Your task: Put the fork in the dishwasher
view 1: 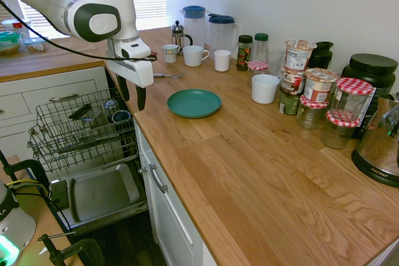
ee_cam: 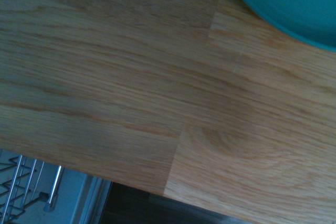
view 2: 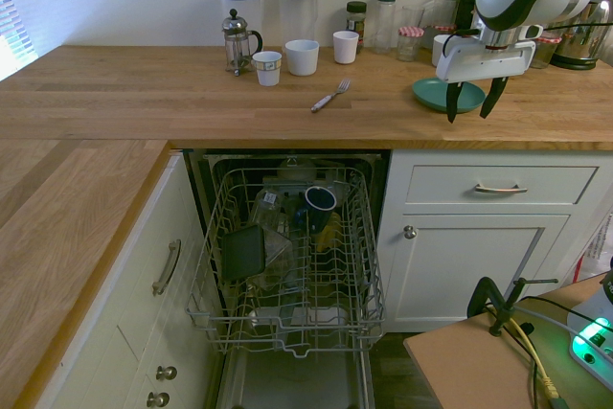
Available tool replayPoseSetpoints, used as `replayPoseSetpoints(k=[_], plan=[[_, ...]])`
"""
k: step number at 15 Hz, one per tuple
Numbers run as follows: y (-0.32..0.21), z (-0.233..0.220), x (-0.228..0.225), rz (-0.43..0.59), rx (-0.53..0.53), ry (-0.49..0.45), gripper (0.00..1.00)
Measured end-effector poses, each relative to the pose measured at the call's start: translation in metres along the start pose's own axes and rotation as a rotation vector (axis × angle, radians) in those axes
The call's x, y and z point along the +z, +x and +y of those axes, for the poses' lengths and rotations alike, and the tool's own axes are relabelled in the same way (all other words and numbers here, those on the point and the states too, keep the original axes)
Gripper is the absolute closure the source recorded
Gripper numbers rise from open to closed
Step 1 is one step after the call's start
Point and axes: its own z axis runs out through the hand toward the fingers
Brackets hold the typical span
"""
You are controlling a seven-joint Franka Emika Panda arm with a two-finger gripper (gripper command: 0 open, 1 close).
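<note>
Gripper [view 2: 470,100], fingers spread and empty, hangs at upper right of the second exterior view, beside the teal plate [view 2: 433,96]. Fork [view 2: 330,96] lies on the counter [view 2: 144,102], upper centre; dishwasher [view 2: 287,265] rack pulled out below.

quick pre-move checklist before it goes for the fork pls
1. Gripper open and empty: ok.
2. Fork lying free on the counter, nothing on it: ok.
3. Gripper over the fork: not ok, it hangs near the teal plate, off to one side.
4. Dishwasher open, rack pulled out: ok.
5. Free slot in the rack for the fork: cannot tell.
</note>
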Motion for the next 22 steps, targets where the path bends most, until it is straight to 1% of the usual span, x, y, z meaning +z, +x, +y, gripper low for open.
replayPoseSetpoints(k=[2, 5, 9, 13, 18, 21, 22], plan=[[0.000, -0.001, 0.001, 0.001, 0.003, 0.001, 0.00], [-0.007, -0.017, 0.001, 0.003, 0.047, 0.013, 0.00], [-0.019, -0.071, -0.021, 0.017, 0.138, 0.046, 0.00], [-0.031, -0.144, -0.041, 0.021, 0.266, 0.071, 0.00], [-0.021, -0.241, -0.034, 0.058, 0.453, 0.111, 0.00], [-0.003, -0.277, -0.032, 0.092, 0.629, 0.152, 0.00], [-0.003, -0.278, -0.031, 0.093, 0.636, 0.152, 0.00]])
